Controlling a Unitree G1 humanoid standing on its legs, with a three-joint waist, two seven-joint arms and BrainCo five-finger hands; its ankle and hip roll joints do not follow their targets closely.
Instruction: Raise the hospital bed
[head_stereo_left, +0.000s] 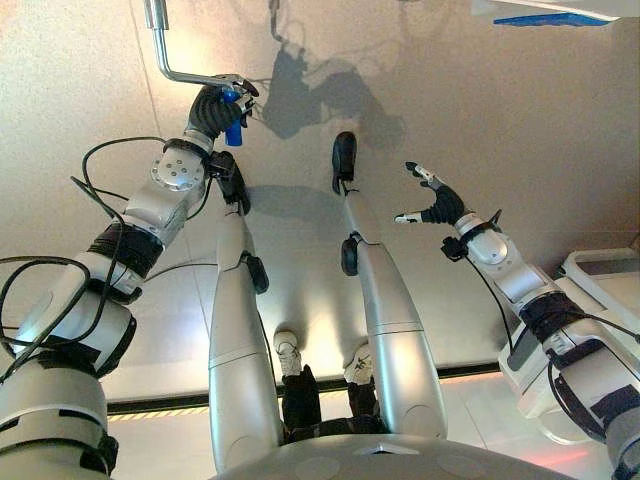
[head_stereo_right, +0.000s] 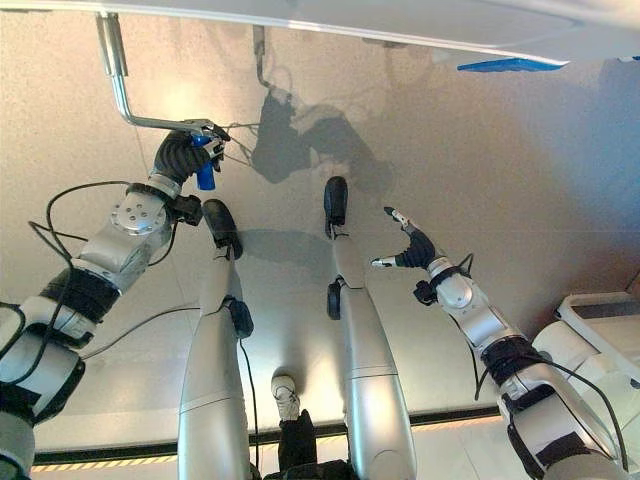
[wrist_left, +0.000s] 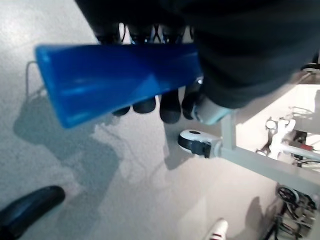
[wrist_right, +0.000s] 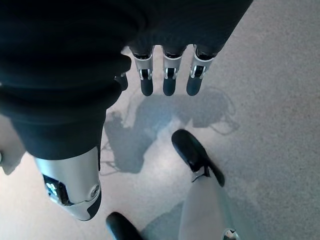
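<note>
The bed's silver crank rod (head_stereo_left: 165, 55) bends down from the bed's white edge (head_stereo_right: 400, 30) to a blue handle (head_stereo_left: 233, 128). My left hand (head_stereo_left: 212, 108) is shut on that handle, reached far forward on the left. In the left wrist view the blue handle (wrist_left: 115, 80) lies across my palm with the dark fingertips (wrist_left: 170, 107) curled over it. My right hand (head_stereo_left: 440, 205) hangs over the bare floor on the right, away from the crank. It is open with fingers (wrist_right: 169, 80) straight and holds nothing.
A blue part (head_stereo_right: 515, 65) sits under the bed's edge at the far right. The bed's frame with a caster wheel (wrist_left: 197, 142) stands close to the crank. A white base (head_stereo_left: 600, 280) is at my right. A person's white shoes (head_stereo_left: 288, 352) stand behind me by a yellow-black floor strip (head_stereo_left: 150, 410).
</note>
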